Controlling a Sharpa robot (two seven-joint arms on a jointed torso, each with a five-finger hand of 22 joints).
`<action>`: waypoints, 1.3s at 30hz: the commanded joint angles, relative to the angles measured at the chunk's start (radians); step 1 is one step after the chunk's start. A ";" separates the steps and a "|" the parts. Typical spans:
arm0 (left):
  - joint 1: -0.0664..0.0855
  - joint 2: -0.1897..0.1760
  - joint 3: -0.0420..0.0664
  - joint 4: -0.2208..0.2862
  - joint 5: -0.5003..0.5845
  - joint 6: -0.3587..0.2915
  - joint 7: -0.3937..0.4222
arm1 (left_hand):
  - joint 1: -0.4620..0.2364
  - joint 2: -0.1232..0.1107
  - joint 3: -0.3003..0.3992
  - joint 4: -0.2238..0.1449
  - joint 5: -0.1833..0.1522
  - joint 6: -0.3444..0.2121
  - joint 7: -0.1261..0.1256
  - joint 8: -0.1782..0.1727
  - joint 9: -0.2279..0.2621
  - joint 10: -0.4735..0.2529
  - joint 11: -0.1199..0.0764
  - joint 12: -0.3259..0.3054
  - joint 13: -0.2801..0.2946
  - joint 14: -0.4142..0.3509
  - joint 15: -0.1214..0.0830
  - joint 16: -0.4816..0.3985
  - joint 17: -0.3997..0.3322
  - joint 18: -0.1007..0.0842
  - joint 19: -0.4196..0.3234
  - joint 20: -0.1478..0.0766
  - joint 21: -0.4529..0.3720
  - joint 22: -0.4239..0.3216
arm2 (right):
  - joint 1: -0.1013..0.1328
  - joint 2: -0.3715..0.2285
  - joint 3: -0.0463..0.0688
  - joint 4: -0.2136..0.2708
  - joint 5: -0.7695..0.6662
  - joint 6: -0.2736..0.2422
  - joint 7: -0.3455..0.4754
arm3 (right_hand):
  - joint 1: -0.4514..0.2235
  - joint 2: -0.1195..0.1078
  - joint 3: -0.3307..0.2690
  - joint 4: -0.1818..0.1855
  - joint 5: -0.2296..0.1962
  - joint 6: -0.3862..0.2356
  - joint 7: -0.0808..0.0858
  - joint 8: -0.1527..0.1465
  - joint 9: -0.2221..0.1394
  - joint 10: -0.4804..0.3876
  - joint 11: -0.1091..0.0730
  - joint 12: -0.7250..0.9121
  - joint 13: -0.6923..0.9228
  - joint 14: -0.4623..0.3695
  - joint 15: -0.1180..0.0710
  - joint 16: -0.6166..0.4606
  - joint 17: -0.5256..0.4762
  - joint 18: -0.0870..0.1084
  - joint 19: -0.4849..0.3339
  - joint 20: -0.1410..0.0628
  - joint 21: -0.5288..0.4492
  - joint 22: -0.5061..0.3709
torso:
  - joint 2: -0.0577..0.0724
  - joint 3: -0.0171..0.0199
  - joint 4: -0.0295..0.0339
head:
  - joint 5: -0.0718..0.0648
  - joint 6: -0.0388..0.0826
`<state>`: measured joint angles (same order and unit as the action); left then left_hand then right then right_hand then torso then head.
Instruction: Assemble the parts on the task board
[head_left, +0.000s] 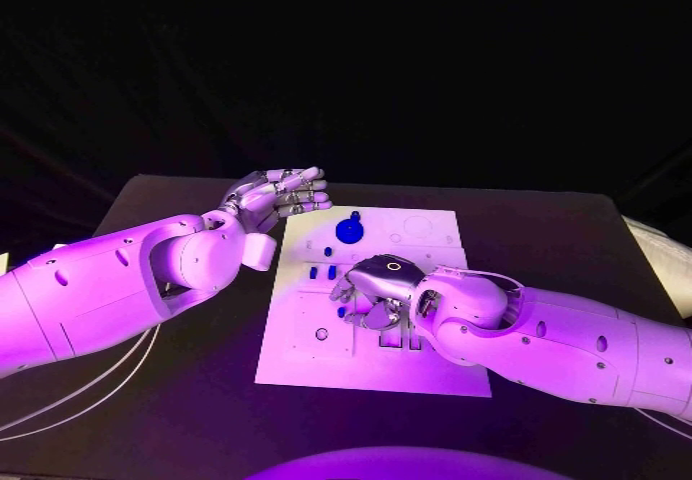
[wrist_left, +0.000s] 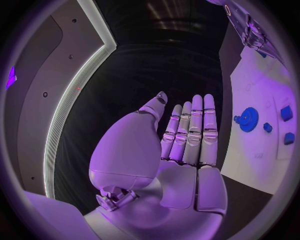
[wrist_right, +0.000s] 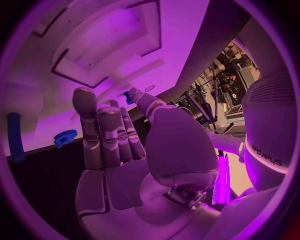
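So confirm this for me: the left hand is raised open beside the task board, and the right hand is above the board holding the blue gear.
No. The blue gear lies free on the task board, as the head view shows. The left hand is open beside the board; the right hand is above it, empty, near a small blue part.

Board centre blocked; lower part of board free.
Right hand (head_left: 372, 290) covers mid task board (head_left: 433, 375); left hand (head_left: 277, 197) hovers off its upper-left corner, beside the blue gear (head_left: 349, 230).
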<state>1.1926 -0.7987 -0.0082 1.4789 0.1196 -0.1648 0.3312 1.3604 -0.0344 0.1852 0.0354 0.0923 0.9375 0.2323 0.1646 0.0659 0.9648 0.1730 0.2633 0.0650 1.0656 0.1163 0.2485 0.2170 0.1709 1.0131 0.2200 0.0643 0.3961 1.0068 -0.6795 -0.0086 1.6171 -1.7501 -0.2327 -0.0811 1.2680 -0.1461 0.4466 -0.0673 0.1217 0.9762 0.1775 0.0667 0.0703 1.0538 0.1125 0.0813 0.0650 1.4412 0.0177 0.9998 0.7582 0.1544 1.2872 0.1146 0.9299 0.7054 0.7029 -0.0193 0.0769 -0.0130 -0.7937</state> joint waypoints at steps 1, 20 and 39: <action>0.000 0.002 0.001 0.000 0.003 0.013 0.001 | -0.001 -0.002 -0.006 -0.002 0.006 -0.007 0.000 0.000 -0.001 -0.006 0.000 -0.005 -0.001 0.000 0.004 -0.004 -0.002 0.011 -0.004 0.005 0.000 -0.001 | -0.002 -0.006 -0.001 0.007 0.003 -0.053 0.001 | 0.018 0.013 -0.011 0.001 0.023 0.023 -0.004 0.010 0.004 -0.002 -0.002 0.011 0.001 -0.002 -0.002 0.000 -0.001 0.007 -0.004 0.001 0.001 0.002 | 0.000 0.0011 -0.0007 | -0.002 0.001; 0.000 -0.002 0.000 -0.007 -0.009 0.021 -0.006 | 0.001 0.000 -0.006 -0.003 0.006 -0.008 0.000 0.000 -0.001 -0.008 0.001 -0.005 -0.001 -0.001 0.004 -0.006 -0.002 0.011 -0.005 0.006 -0.001 -0.004 | 0.105 -0.254 0.023 0.115 0.220 -0.013 -0.055 | 0.011 0.003 -0.029 0.013 0.072 0.075 -0.017 0.012 0.006 0.043 -0.016 0.044 -0.002 0.025 -0.014 0.062 0.063 -0.006 0.040 -0.009 0.077 0.083 | -0.001 -0.0012 -0.0084 | -0.013 0.013; 0.000 0.006 -0.003 -0.011 -0.015 0.028 -0.011 | 0.001 0.001 -0.006 -0.003 0.006 -0.008 0.001 0.000 -0.001 -0.008 0.001 -0.005 -0.001 -0.001 0.004 -0.006 -0.002 0.011 -0.005 0.006 0.000 -0.005 | 0.120 -0.274 0.010 0.108 0.135 0.057 -0.081 | 0.033 0.013 -0.076 0.019 0.061 0.077 -0.028 0.006 0.004 -0.009 -0.017 0.046 0.001 0.021 -0.014 0.059 0.052 -0.003 0.029 -0.010 0.064 0.064 | 0.000 -0.0020 -0.0114 | -0.010 0.014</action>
<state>1.1924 -0.7954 -0.0115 1.4675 0.1126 -0.1588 0.3173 1.3604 -0.0344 0.1853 0.0355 0.0924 0.9361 0.2337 0.1646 0.0660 0.9648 0.1730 0.2633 0.0650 1.0656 0.1163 0.2485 0.2163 0.1709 1.0095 0.2236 0.0643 0.3927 1.1272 -0.9574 0.0017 1.7255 -1.5865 -0.2262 -0.1469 1.2920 -0.1325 0.3737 -0.0469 0.1879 1.0489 0.1509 0.0711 0.0732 1.0459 0.0978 0.1225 0.0651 1.4613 0.0051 1.0563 0.8100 0.1545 1.3200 0.1076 0.9958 0.7678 0.7023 -0.0207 0.0668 -0.0234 -0.7790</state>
